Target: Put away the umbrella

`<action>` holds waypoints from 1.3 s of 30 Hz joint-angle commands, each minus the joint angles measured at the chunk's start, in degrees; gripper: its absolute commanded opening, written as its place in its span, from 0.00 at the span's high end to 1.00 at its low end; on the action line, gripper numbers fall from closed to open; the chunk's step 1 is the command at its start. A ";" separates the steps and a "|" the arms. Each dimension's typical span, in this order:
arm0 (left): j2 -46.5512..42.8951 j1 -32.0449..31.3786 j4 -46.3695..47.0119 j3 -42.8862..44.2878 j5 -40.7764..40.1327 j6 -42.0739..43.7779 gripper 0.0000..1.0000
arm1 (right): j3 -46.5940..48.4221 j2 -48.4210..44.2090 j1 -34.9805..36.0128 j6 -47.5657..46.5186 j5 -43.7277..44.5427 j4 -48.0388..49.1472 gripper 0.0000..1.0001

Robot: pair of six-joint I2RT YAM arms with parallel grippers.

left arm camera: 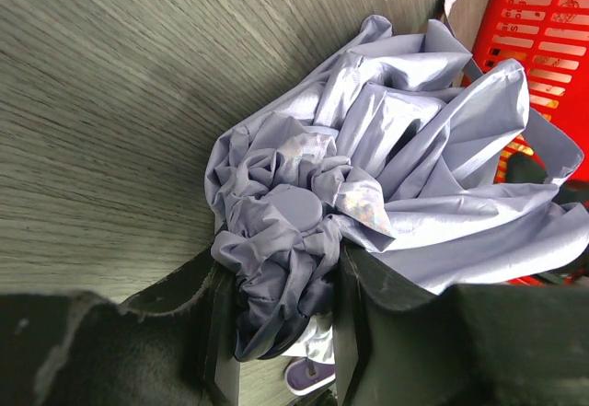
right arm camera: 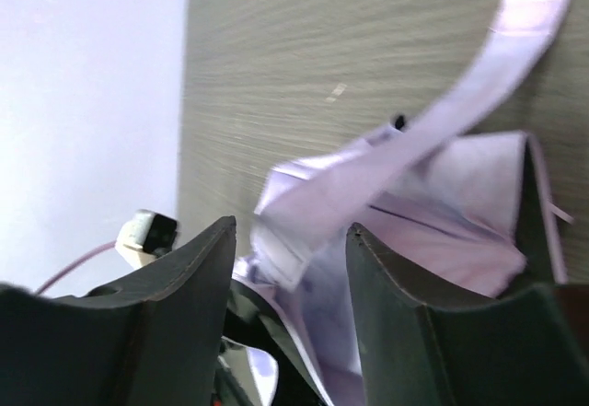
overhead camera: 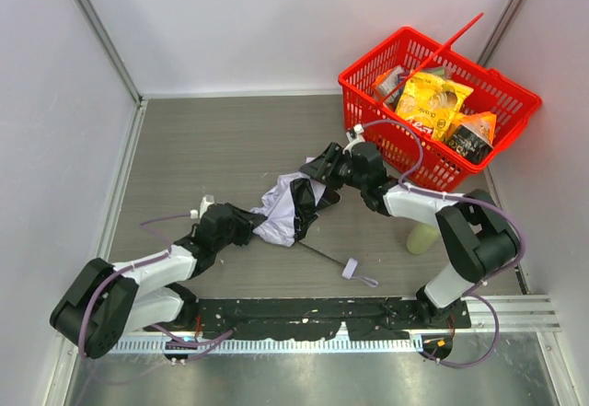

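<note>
The umbrella (overhead camera: pixel 285 208) lies crumpled in the middle of the table, pale lavender fabric with black folds. Its thin black shaft (overhead camera: pixel 322 254) runs toward the near right to the small handle (overhead camera: pixel 352 268) with its loop strap. My left gripper (overhead camera: pixel 241 225) is at the fabric's left end; in the left wrist view (left arm camera: pixel 281 332) it is shut on a bunch of the fabric (left arm camera: pixel 405 148). My right gripper (overhead camera: pixel 317 174) is at the umbrella's far right edge. In the right wrist view (right arm camera: pixel 290 277) its jaws stand apart, with a fabric strip and folds (right arm camera: pixel 442 213) lying between and beyond them.
A red basket (overhead camera: pixel 368 88) with snack packs (overhead camera: pixel 433 102) stands at the back right, its handle up; it also shows in the left wrist view (left arm camera: pixel 543 29). A pale yellow-green cup (overhead camera: pixel 423 237) lies by the right arm. White walls enclose the table on three sides.
</note>
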 commanded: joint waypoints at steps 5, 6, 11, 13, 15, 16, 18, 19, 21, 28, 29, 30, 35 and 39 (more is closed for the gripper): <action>-0.19 -0.42 -4.06 -1.21 -0.93 3.77 1.00 | 0.49 4.29 -0.21 6.62 -4.95 20.24 0.56; -0.28 -0.42 -4.05 -1.21 -0.93 3.77 1.00 | 1.37 5.08 -0.12 5.49 -4.60 19.88 0.61; -1.86 -0.42 -6.16 -1.65 -1.80 3.42 1.00 | 5.32 3.77 0.06 -5.83 8.66 7.50 0.99; -3.17 -0.42 -7.30 -1.83 -2.42 3.16 1.00 | 6.56 1.93 1.11 -12.51 13.85 5.29 0.99; -4.23 -0.42 -8.53 -1.83 -3.21 3.33 1.00 | 5.95 0.52 2.16 -18.94 18.51 6.60 0.99; -4.50 -0.33 -8.89 -1.83 -3.39 3.33 1.00 | 4.99 0.43 2.43 -22.61 19.48 9.04 0.99; -4.76 -0.42 -8.98 -1.74 -3.56 3.24 1.00 | 4.80 1.91 2.34 -25.63 20.09 10.38 0.96; -4.41 -0.33 -9.32 -1.65 -3.48 3.07 1.00 | 5.76 2.70 2.25 -26.94 20.54 10.12 0.96; -3.62 -0.42 -9.33 -1.30 -3.04 2.63 1.00 | 5.60 5.08 1.90 -28.27 19.05 10.03 0.94; -2.04 -0.42 -9.15 -1.30 -1.98 2.37 1.00 | 5.85 12.90 -0.90 -21.27 12.03 19.08 0.88; -2.21 -0.42 -9.15 -1.47 -1.98 2.19 1.00 | 7.34 15.00 -2.74 -14.98 10.45 19.96 0.87; -2.39 -0.33 -9.24 -1.65 -2.07 1.93 1.00 | 8.40 15.97 -3.36 -12.31 8.95 18.83 0.87; -3.27 -0.42 -15.99 1.59 -2.94 0.17 1.00 | 23.32 20.29 -3.03 -17.95 14.73 -8.56 0.73; -3.62 -0.33 -24.35 4.24 -4.27 -1.41 1.00 | 24.07 13.91 -1.18 -28.09 21.41 -25.03 0.60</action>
